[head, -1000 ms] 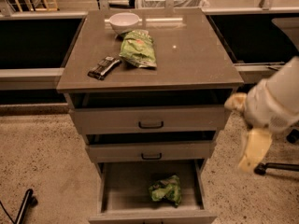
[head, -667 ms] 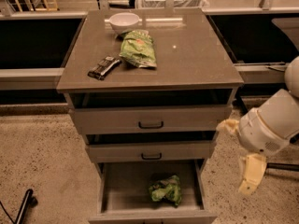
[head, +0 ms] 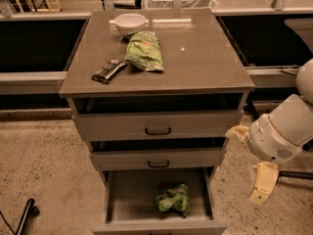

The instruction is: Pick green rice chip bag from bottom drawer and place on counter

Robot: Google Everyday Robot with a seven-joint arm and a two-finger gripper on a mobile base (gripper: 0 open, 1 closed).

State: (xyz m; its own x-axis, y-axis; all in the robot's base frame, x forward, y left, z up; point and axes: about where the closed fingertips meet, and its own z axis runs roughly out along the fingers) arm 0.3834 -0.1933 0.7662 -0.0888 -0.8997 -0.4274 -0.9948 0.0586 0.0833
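Observation:
The green rice chip bag lies crumpled on the pale floor of the open bottom drawer, right of its middle. The counter is the glossy grey-brown top of the cabinet. My gripper hangs off the white arm at the right of the cabinet, level with the middle drawer, above and to the right of the bag. Its two cream fingers are spread apart with nothing between them.
On the counter sit a white bowl, a flatter pale green bag and a dark snack bar. The two upper drawers are slightly ajar. Dark shelving flanks the cabinet. A black stand foot is on the floor at the left.
My arm and gripper have dropped from beside the top drawer to beside the middle drawer. The bag and the drawers have not moved.

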